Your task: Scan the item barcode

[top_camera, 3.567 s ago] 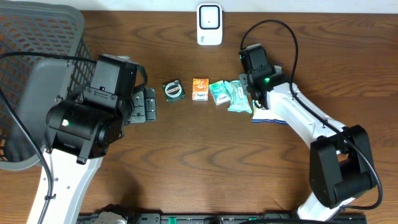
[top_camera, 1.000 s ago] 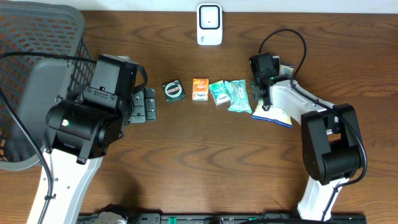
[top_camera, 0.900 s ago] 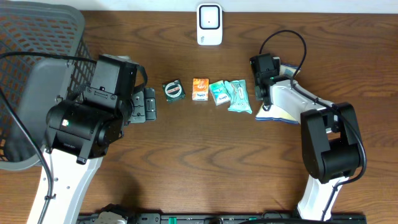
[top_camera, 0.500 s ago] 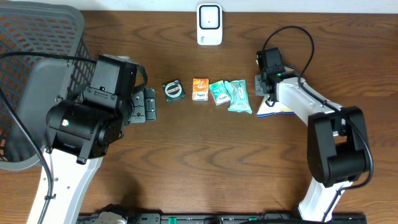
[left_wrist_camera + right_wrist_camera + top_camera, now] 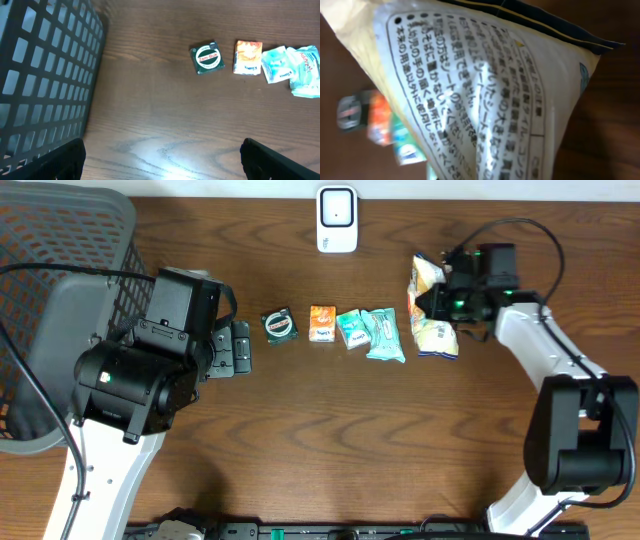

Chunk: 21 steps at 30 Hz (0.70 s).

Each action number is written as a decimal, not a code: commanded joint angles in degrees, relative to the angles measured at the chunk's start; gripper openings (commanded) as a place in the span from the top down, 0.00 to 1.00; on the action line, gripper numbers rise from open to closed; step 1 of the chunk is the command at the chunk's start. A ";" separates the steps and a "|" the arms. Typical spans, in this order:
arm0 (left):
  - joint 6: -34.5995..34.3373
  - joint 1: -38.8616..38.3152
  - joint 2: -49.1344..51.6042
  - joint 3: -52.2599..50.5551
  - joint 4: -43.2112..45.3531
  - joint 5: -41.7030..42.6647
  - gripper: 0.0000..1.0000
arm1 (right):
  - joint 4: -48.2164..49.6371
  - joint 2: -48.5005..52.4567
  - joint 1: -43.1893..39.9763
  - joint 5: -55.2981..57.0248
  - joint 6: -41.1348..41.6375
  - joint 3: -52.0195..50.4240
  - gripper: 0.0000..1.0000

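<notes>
- Overhead view, and the right gripper (image 5: 447,298) is clenched on the bag of sheets; the bag sits at the right end of the row of small goods, below and to the right of the white scanner (image 5: 337,220) at the far edge of the table (image 5: 330,440); whether its lower end touches the wood, I can't tell
- Right wrist view: the bag fills the frame, tilted, its pale back panel of black Japanese print facing the lens; a dark seam runs along the top
- Left gripper (image 5: 237,348) hangs beside the mesh basket (image 5: 60,280), fingers spread wide over bare wood; the left wrist view shows its dark fingertips (image 5: 50,160) at the bottom corners
- Along the row: green square box (image 5: 280,326), orange packet (image 5: 322,323), two teal packets (image 5: 351,328) (image 5: 384,335); the last one lies just beside the bag
</notes>
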 commanded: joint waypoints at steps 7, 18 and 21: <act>0.52 0.28 0.26 0.46 -0.17 -0.96 0.02 | 2.38 6.23 -6.99 -28.94 0.63 -0.48 0.99; 0.52 0.28 0.26 0.46 -0.17 -0.96 0.02 | -3.52 8.04 -12.76 -7.96 1.33 -1.25 0.78; 0.52 0.28 0.26 0.46 -0.17 -0.96 0.02 | -4.72 7.91 -14.25 -3.28 1.22 -1.22 0.80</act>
